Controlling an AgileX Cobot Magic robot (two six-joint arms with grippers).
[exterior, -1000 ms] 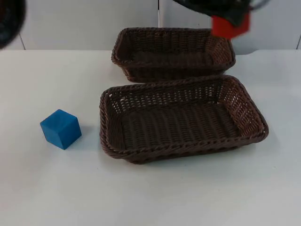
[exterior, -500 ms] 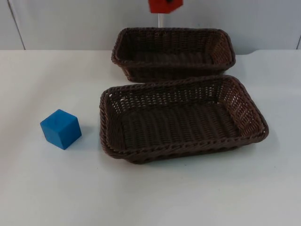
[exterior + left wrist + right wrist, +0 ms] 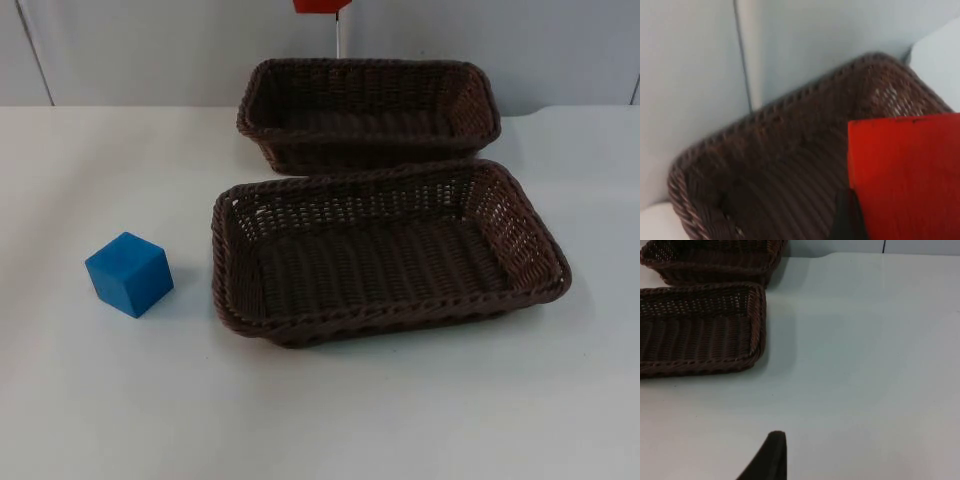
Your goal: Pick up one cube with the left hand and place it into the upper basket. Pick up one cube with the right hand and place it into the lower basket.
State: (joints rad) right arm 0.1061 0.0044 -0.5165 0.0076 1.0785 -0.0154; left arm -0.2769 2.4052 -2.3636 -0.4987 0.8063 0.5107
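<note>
Carrying a red cube (image 3: 905, 175) above the upper basket (image 3: 368, 112) is the step in hand — the left arm's half of the task. In the left wrist view the left gripper (image 3: 850, 220) is seen holding the cube over that basket's dark woven floor, close to the far wall; its jaws are clamped on the cube, one black fingertip (image 3: 847, 215) showing against the red face. In the top view only the cube's red underside can be made out, high above the basket's far rim.

Next, a descent over the basket's middle is judged to be called for, and then a release low enough that the cube does not bounce out.

A second cube, blue (image 3: 129, 273), sits on the white worktop (image 3: 320, 410) towards its left edge, well apart from the lower basket (image 3: 390, 250), which lies just in front of the upper one — both baskets look empty. The cubes are plain, matte and sharp-edged.

The right gripper (image 3: 771, 457) waits over bare worktop beside the lower basket's right end; whether its jaws are apart cannot be told.
</note>
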